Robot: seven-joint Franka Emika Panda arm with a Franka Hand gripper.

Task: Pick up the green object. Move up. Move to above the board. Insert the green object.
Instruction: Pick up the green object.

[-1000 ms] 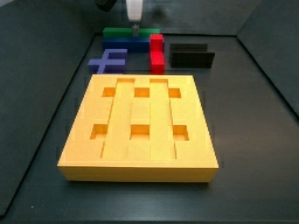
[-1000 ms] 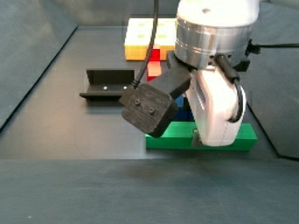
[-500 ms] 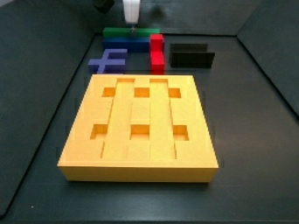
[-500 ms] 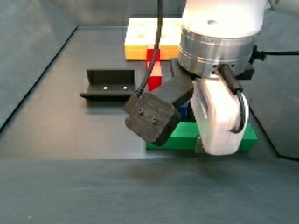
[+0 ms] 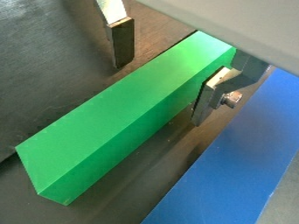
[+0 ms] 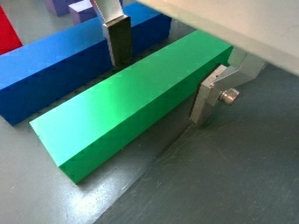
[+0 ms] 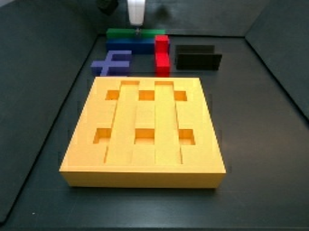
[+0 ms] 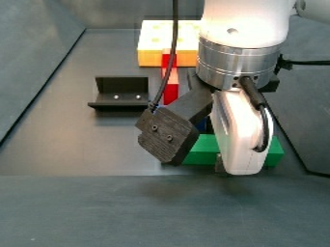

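Straddling the green bar (image 6: 135,96) near its middle, the end effector (image 6: 163,66) stood open, fingers not yet touching. It looked stiff, light and smooth; gripping across the narrow width seemed sensible.

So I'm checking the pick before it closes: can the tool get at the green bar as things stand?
Probably yes. In both wrist views the tool is open and straddles the green object, one finger on each long side. The blue block lies alongside, leaving room for that finger.
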